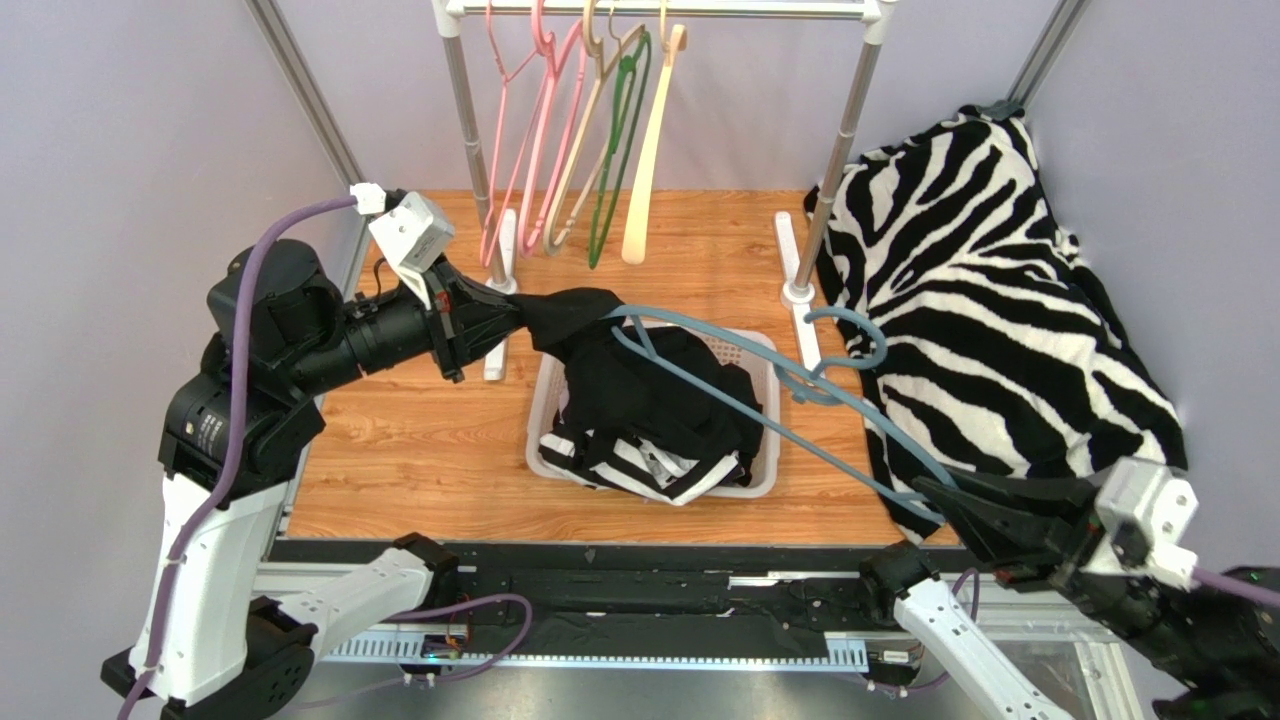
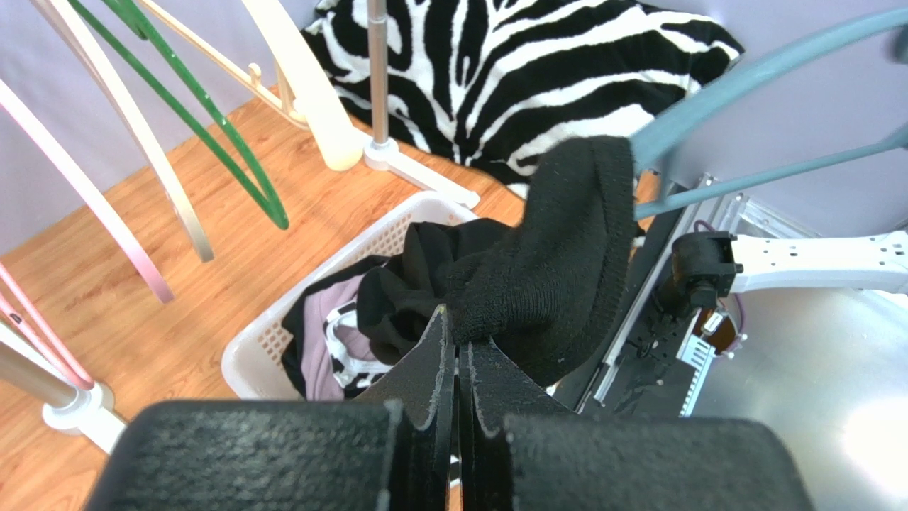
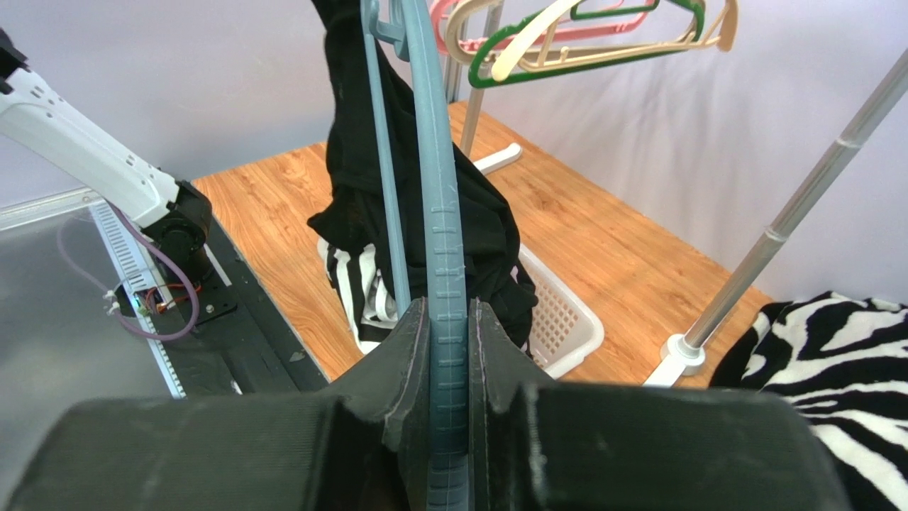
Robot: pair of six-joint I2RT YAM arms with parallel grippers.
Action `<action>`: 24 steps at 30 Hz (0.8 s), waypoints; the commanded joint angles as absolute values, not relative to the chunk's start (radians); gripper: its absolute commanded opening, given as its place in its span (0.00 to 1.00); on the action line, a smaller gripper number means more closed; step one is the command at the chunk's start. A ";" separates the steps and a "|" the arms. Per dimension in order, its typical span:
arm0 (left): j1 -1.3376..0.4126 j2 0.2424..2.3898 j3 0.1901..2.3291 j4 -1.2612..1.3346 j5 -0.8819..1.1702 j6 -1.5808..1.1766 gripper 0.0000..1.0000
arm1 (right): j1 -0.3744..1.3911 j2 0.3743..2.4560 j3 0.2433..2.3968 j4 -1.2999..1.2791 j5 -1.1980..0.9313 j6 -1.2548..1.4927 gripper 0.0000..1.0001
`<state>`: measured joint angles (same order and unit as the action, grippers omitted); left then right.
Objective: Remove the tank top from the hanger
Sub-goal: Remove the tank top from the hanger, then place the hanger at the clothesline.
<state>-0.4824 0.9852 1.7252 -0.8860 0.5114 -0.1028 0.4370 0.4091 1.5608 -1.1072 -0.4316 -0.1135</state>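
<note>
left gripper (image 1: 499,315) is clamped shut on a fold of the black tank top (image 1: 661,383), the fabric bunched right between its fingers, and the left wrist view confirms it: jaws pressed together with cloth pinched at the tips. over on the near right, the right gripper (image 1: 962,507) is closed tight on the blue-grey hanger (image 1: 887,435), and its own camera shows the plastic bar squeezed between both fingers.

the hanger stretches across the scene from near right up toward the left, held in the air above the white laundry basket (image 1: 771,435), its hook pointing to the far right. the left tip of the hanger is tucked under the tank top, with the cloth draped over that end. from there the garment sags down toward the basket, which is stuffed with striped black and white clothing. whether the hem actually rests on that pile is hard to judge from these angles.

the basket sits mid-table on the wooden table (image 1: 406,450). behind it stands the clothes rack (image 1: 834,165), with pink, green and cream hangers (image 1: 601,135) dangling from its rail. a zebra-print cloth (image 1: 992,270) is heaped along the right side.
</note>
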 commanded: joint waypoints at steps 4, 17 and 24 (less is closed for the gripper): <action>-0.476 1.035 1.706 -0.861 0.446 -0.078 0.00 | 0.437 0.357 1.670 -1.167 -0.530 -0.132 0.00; -0.649 1.141 1.649 -0.894 0.422 0.106 0.00 | 0.437 0.478 1.695 -0.997 -0.149 -0.040 0.00; -0.676 1.344 2.107 -0.933 0.377 0.172 0.00 | 0.437 0.600 1.634 -0.950 0.110 -0.020 0.00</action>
